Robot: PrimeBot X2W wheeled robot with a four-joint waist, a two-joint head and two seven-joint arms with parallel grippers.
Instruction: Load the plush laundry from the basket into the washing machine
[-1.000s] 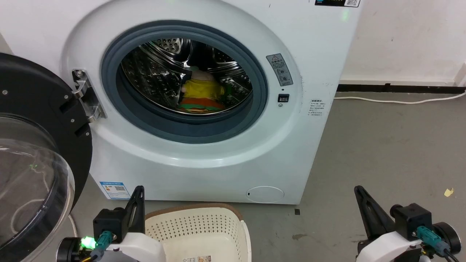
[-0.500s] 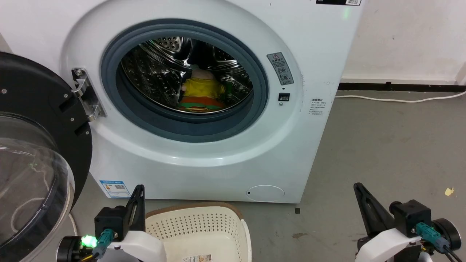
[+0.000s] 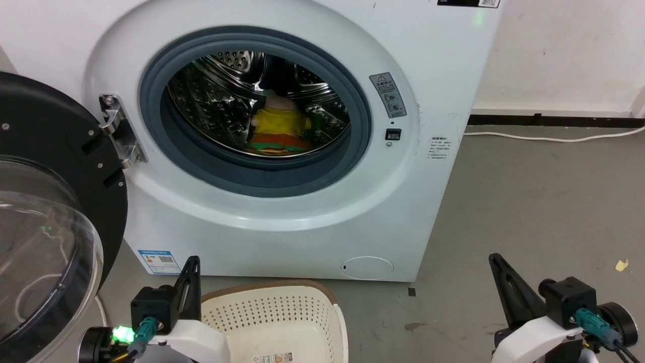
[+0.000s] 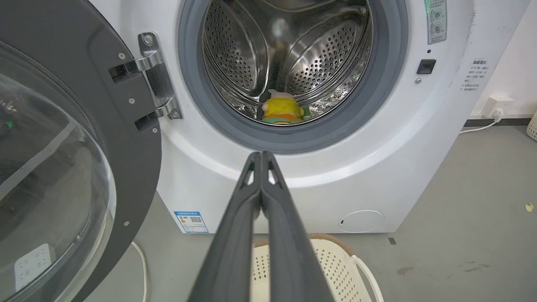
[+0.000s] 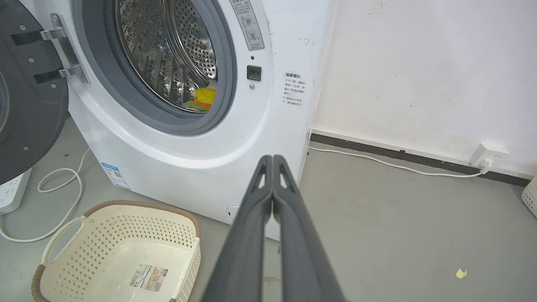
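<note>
the plush laundry (image 3: 276, 132) lies far back in the drum of the washing machine (image 3: 302, 217), well apart from both hands. the left hand (image 4: 261, 156) and right hand (image 5: 272, 158) hold nothing, fingers pressed together, either side of the near basket (image 5: 126, 228).

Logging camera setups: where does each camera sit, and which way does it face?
Head view: high, facing forward and down at the washing machine; left fingers and right fingers at the bottom corners.
Left wrist view: low, along its shut fingers into the drum.
Right wrist view: along its shut fingers, toward the machine's right edge.
All share: plush laundry, basket.
</note>
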